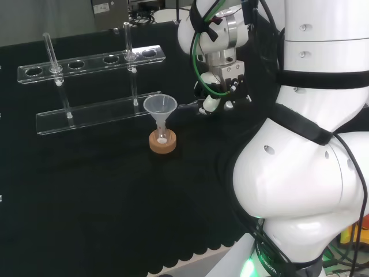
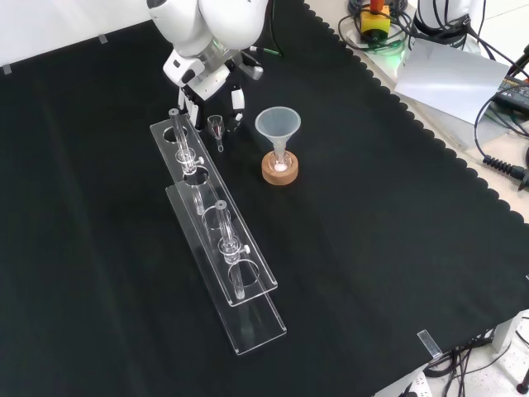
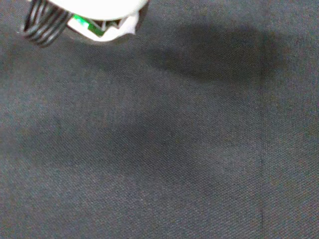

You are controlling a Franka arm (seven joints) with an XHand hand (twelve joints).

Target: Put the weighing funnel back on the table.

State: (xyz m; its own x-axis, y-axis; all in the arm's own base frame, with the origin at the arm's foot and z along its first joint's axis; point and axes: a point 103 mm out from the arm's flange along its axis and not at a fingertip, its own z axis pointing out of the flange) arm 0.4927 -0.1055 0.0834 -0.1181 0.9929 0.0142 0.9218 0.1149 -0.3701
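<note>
White arm links (image 1: pixel 300 190) stand nearest in the head view, at its right. Past them to the left, the hand (image 1: pixel 222 78) hangs low over the black cloth (image 1: pixel 86 202), well in from the bench's scalloped near edge. Left of the hand, the funnel (image 1: pixel 159 105) stands mouth up with its stem in a small flask (image 1: pixel 162 134) on a cork ring (image 1: pixel 162 145). Farther left, a clear test tube rack (image 1: pixel 92 115) stands on two upright clear posts, its holes empty.

From the front, the rack's near end comes closest, and the rack runs away toward the hand at the bench's far side. The weighing funnel (image 2: pixel 216 126) shows just under the hand, between the rack's far end and the cork ring, with its short stem pointing toward the near edge. It lies on the cloth, apart from the hand.

At the wrist, a blurred white part of the hand with black cables sits above bare cloth crossed by soft shadows.
</note>
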